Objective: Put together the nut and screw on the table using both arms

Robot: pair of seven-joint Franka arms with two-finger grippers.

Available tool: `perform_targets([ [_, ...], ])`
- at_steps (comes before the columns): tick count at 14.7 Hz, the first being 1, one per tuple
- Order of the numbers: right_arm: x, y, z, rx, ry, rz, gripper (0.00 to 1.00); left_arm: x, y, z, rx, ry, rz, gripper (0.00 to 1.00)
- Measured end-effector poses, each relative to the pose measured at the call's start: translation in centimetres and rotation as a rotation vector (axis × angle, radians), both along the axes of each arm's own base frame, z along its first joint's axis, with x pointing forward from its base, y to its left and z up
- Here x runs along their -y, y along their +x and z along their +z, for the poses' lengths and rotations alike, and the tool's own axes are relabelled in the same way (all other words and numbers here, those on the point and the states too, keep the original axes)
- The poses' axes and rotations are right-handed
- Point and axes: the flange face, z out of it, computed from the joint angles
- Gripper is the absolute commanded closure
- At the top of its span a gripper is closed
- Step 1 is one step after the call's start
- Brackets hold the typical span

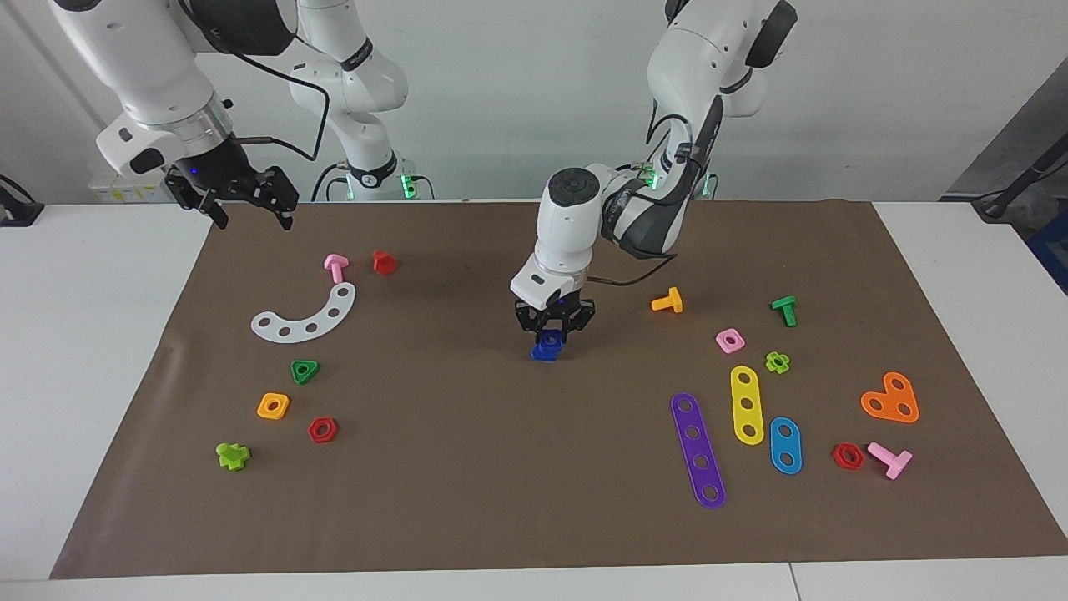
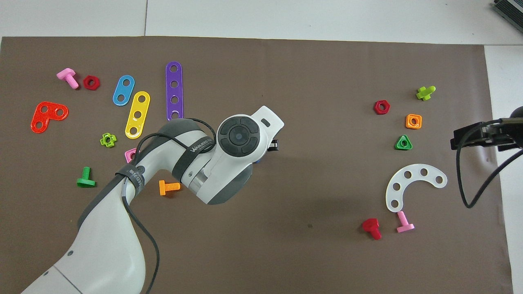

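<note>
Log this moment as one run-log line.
left gripper: shut on nut, over screw | right gripper: open, waiting at mat corner | assembly: not yet seated

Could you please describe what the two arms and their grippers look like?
Both arms are white, rounded and jointed, with dark grey joint bands and black cables. The left arm has a round dark end cap. The left gripper and right gripper are black, two-fingered linkages.

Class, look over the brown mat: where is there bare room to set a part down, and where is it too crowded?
Bare mat lies between the red hex nut and the purple strip, farther from the robots than the left gripper. Crowded: around the white arc and the yellow strip.
</note>
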Motion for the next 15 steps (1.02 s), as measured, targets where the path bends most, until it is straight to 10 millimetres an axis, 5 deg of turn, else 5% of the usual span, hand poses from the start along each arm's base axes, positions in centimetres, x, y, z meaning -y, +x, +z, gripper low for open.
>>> perform_targets([
  [15, 0.0, 0.0, 0.0, 0.0, 0.0, 0.0, 0.0, 0.24, -0.38, -0.7, -0.009, -0.02, 0.004, 1.0],
])
